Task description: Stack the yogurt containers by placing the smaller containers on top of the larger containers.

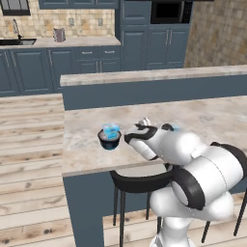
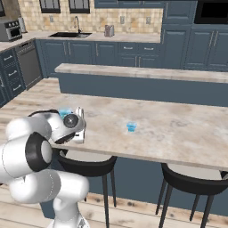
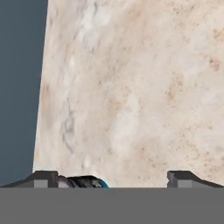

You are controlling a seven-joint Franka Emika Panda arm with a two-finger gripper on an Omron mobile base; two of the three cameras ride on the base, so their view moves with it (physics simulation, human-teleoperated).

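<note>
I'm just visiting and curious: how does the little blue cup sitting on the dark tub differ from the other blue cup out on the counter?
The blue cup on the tub rests atop the dark tub; the lone blue cup stands directly on the marble counter.
The stacked cup sits near the counter's end, close to the robot's arm; the lone cup stands apart, towards the middle.
Both are small, light blue and translucent.

Around the dark tub [image 1: 110, 140] carrying a light-blue cup [image 1: 111, 129], the marble counter [image 1: 202, 116] lies bare. The other small blue cup [image 2: 131, 127] stands well apart; the raised ledge [image 1: 154, 75] blocks behind.
</note>
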